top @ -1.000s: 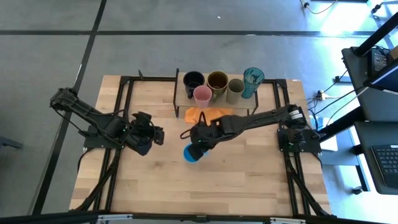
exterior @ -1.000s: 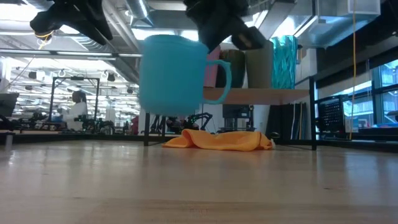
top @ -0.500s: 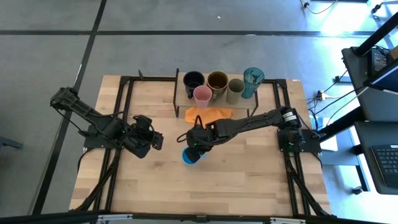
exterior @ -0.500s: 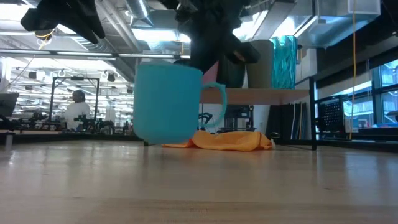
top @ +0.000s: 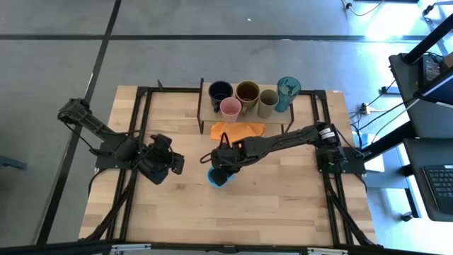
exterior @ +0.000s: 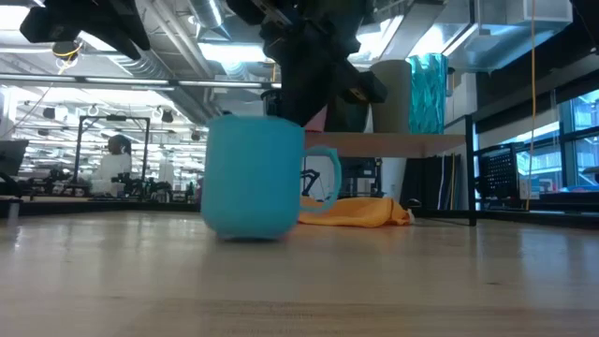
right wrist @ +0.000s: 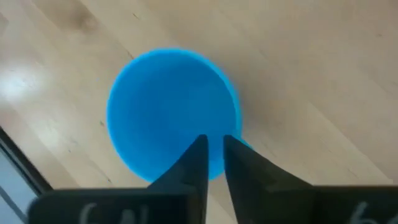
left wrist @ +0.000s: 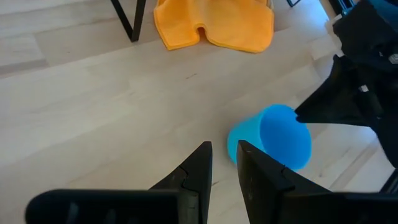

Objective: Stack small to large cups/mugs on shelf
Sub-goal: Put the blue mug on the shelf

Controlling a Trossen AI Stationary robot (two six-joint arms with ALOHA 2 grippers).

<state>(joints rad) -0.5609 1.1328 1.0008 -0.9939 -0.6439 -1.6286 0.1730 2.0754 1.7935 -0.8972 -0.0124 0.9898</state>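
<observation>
Since a second ago we've brought the light blue mug (exterior: 253, 177) down from mid-air, so it now sits upright on the tabletop (top: 283, 205) just in front of the orange cloth (top: 238, 130), well short of the shelf (top: 204, 112) where the other five cups stand. Our right gripper (right wrist: 212, 152) straddles its rim with the jaws only slightly apart, and we can't tell if they've let go, so lifting now could drag or tip the mug. Our left gripper (left wrist: 224, 163) waits nearby, fingers a little apart and empty; no writing or brand is readable anywhere
</observation>
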